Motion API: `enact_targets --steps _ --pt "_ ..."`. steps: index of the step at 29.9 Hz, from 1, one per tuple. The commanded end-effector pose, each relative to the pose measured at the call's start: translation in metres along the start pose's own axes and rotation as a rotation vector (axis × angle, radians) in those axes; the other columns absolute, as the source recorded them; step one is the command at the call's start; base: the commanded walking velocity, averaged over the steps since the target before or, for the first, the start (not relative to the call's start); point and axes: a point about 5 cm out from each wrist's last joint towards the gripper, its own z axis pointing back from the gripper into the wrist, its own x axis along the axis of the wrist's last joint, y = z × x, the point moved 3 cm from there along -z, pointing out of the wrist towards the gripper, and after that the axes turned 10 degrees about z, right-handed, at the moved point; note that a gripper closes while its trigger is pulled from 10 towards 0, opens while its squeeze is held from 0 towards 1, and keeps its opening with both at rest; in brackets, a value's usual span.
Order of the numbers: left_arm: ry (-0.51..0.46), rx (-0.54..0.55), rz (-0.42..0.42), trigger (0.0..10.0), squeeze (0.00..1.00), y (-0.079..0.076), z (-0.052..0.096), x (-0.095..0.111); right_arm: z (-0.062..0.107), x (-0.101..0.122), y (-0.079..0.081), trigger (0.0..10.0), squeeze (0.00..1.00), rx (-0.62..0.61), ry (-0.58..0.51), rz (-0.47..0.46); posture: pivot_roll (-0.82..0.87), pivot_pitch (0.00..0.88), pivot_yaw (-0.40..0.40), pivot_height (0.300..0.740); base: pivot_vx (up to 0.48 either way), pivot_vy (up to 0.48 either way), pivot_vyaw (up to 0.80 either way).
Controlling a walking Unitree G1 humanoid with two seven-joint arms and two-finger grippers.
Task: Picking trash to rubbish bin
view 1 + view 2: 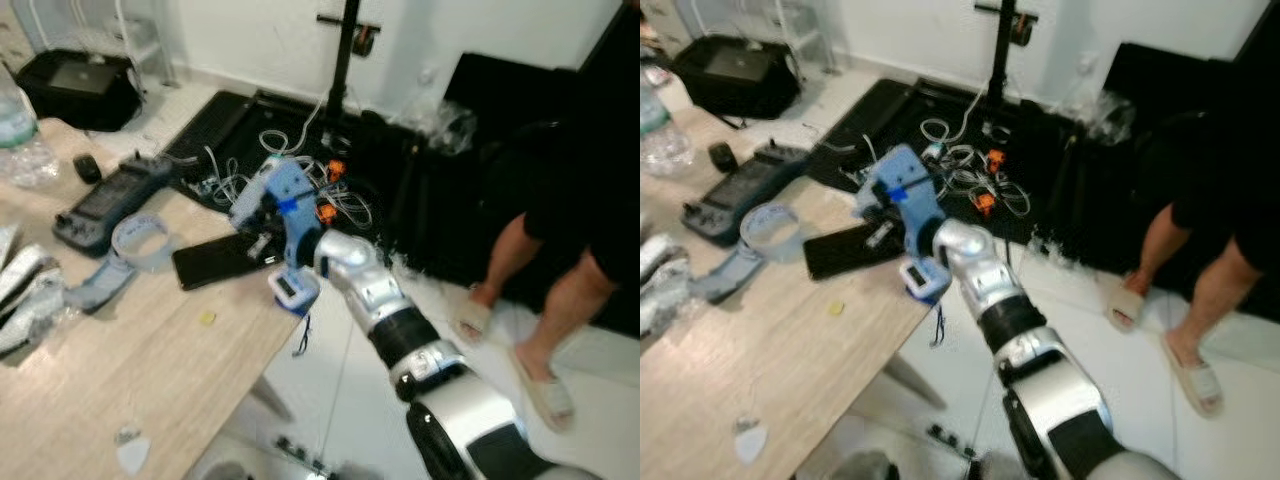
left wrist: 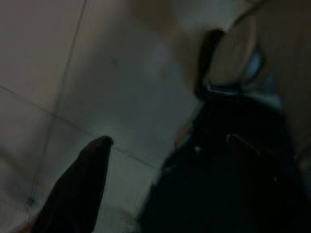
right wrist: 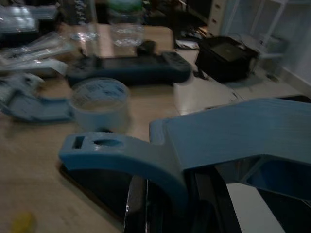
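A scrap of white paper lies nearest on the pale wood-grain worktop, a small yellow bit beyond; both look feather-light and flimsy, likely best pinched at an edge. The right tool, on its blue plastic mount, hovers over a flat black slab; whether its fingers are parted cannot be told. Farther off sit a tape roll, crinkled wrappers and a handheld console.

Head eyes overlook table; right wrist low, near tape roll

Home workroom: wooden table, tangled cables, tiled floor
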Motion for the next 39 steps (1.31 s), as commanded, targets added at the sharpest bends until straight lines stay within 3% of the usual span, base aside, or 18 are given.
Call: enact_targets --steps 1,12,34,39 --pt "0.008 0.002 0.015 10.0 0.0 -0.0011 0.0003 -0.0029 0.0014 -0.0022 -0.0008 10.0 0.0 -0.005 0.001 -0.009 0.07 0.052 -0.046 0.74 0.0 0.0 0.0" --pt "0.011 -0.003 0.017 10.0 0.0 -0.0022 0.0006 -0.0046 0.001 -0.0063 -0.0031 10.0 0.0 -0.027 0.032 -0.014 0.07 0.057 -0.049 0.74 0.0 0.0 -0.04" --pt "0.007 0.0 0.007 10.0 0.0 -0.0025 0.0005 -0.0037 -0.0005 -0.0052 -0.0033 10.0 0.0 -0.024 0.033 -0.015 0.08 0.047 -0.054 0.74 0.0 0.0 -0.77" --pt "0.009 0.001 0.001 10.0 0.0 -0.0022 0.0005 -0.0039 -0.0004 -0.0049 -0.0035 10.0 0.0 -0.027 0.028 -0.013 0.08 0.048 -0.052 0.74 0.0 0.0 0.0"
